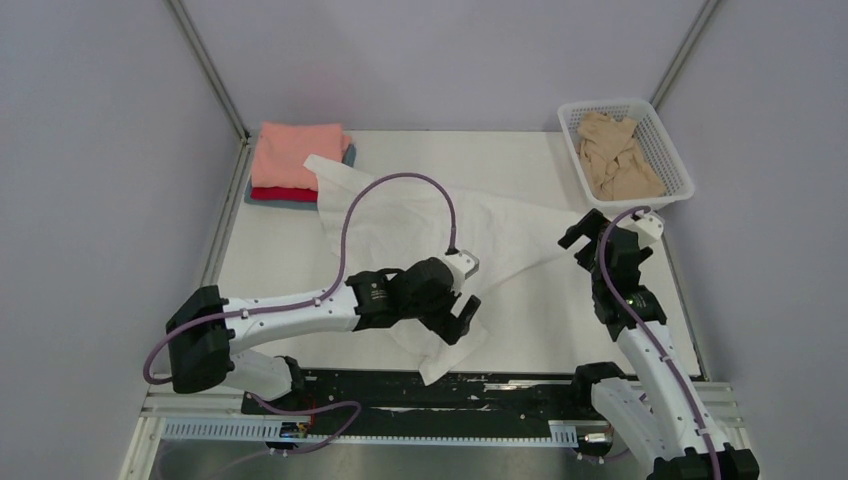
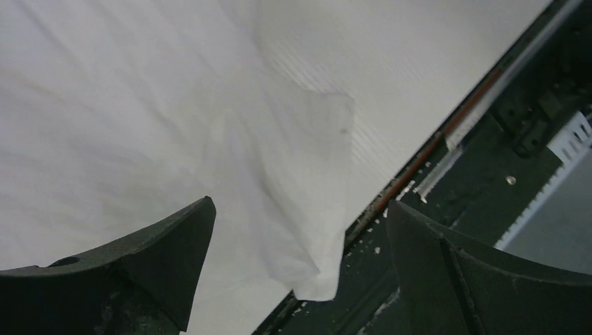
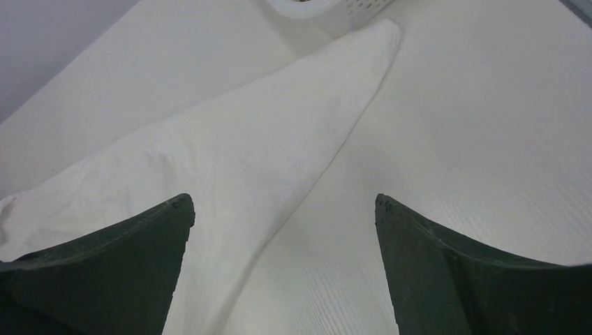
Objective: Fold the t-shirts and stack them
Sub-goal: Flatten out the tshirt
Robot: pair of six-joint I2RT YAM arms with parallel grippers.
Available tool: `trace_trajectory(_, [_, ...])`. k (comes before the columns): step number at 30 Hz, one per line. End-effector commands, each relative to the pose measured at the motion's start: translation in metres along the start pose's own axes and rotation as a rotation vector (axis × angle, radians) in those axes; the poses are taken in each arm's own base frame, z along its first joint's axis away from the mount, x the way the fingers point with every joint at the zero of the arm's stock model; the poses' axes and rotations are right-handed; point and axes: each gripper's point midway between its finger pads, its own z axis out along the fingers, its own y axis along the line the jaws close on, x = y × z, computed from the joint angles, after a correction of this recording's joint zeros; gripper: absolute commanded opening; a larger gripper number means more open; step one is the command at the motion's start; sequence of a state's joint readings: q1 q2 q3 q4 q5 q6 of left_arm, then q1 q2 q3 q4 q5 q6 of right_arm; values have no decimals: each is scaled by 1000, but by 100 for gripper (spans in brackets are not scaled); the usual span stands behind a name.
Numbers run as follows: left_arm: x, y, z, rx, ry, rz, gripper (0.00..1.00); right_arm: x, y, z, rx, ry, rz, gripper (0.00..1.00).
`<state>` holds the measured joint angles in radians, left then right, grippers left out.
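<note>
The white t-shirt (image 1: 420,225) lies spread unfolded across the table. One end overlaps the folded stack at the back left, one pointed corner reaches toward the basket, and one corner hangs over the near edge. My left gripper (image 1: 466,322) is open and empty above the near corner, which shows in the left wrist view (image 2: 307,230) between the fingers of the left gripper (image 2: 300,202). My right gripper (image 1: 583,240) is open and empty well above the table near the right corner, seen in the right wrist view (image 3: 279,118) ahead of the right gripper (image 3: 283,199). The stack holds salmon-pink (image 1: 298,152), red (image 1: 280,193) and grey-blue (image 1: 300,204) shirts.
A white lattice basket (image 1: 680,180) at the back right holds the crumpled beige t-shirt (image 1: 615,155); its wall shows in the right wrist view (image 3: 328,14). A black rail (image 1: 500,385) runs along the near table edge. Grey walls enclose the table.
</note>
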<state>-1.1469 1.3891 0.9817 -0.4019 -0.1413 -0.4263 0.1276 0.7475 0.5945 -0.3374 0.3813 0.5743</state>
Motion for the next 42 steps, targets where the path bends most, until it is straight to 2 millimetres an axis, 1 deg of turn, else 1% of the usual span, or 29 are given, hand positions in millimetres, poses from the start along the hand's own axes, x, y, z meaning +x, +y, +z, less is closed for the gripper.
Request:
trace_trajectory(1, [-1,-59,-12,311,-27,-50,100,1,9,5,-38,12,-9,100])
trace_trajectory(2, [6,-66,-8,332,-2,-45,100,3,10,6,-42,21,-11,100])
trace_trajectory(3, [6,-70,-6,347,-1,-38,100,4,11,6,-45,27,-12,100])
trace_trajectory(4, [10,-76,0,359,24,-31,100,5,11,7,-47,33,-12,100])
trace_trajectory(8, [29,-86,22,378,136,-24,100,5,11,7,-49,32,-17,100])
trace_trajectory(10, [44,-86,31,379,200,-28,100,5,10,6,-45,30,-19,100])
trace_trajectory(13, [69,-79,42,343,289,-42,99,4,10,6,-42,23,-21,100])
trace_trajectory(15, [83,-70,47,298,331,-49,98,3,9,5,-44,20,-20,100])
trace_trajectory(16, [85,-63,50,259,335,-51,97,3,9,5,-43,20,-22,100])
trace_trajectory(17, [92,-58,52,225,359,-58,95,2,9,5,-44,17,-23,100])
trace_trajectory(18, [94,-48,55,170,354,-58,95,2,9,4,-45,16,-22,100])
trace_trajectory(19, [101,-40,56,122,378,-67,92,1,9,4,-45,13,-24,100])
trace_trajectory(20, [105,-26,57,47,383,-64,90,1,9,3,-46,12,-25,100])
trace_trajectory(21, [110,-22,57,19,397,-73,88,0,9,3,-46,9,-24,100])
trace_trajectory(22, [114,-12,57,-33,403,-74,88,-1,9,3,-46,5,-25,100])
trace_trajectory(26, [134,2,59,-115,442,-85,88,-3,6,3,-30,-9,-21,100])
trace_trajectory(27, [139,8,61,-154,449,-76,88,-4,6,3,-28,-12,-22,100])
trace_trajectory(30, [149,23,63,-265,482,-63,84,-4,6,2,-27,-12,-21,100])
trace_trajectory(31, [150,31,66,-320,478,-47,83,-4,5,3,-24,-13,-22,100])
trace_trajectory(32, [156,37,63,-366,500,-45,80,-4,5,3,-25,-14,-22,100])
trace_trajectory(33, [158,42,66,-415,501,-21,79,-5,5,3,-22,-17,-22,100])
trace_trajectory(34, [164,47,62,-458,521,-14,76,-5,4,3,-20,-17,-22,100])
trace_trajectory(36, [176,54,62,-525,545,14,70,-5,4,2,-20,-19,-20,100])
trace_trajectory(37, [179,54,61,-537,547,20,68,-5,4,2,-19,-20,-19,100])
trace_trajectory(39, [187,56,62,-559,557,9,58,-6,4,2,-18,-21,-20,100])
trace_trajectory(41, [190,58,62,-579,556,-10,45,-6,4,2,-19,-22,-18,100])
trace_trajectory(42, [190,58,61,-595,550,-26,32,-6,4,2,-18,-21,-20,100])
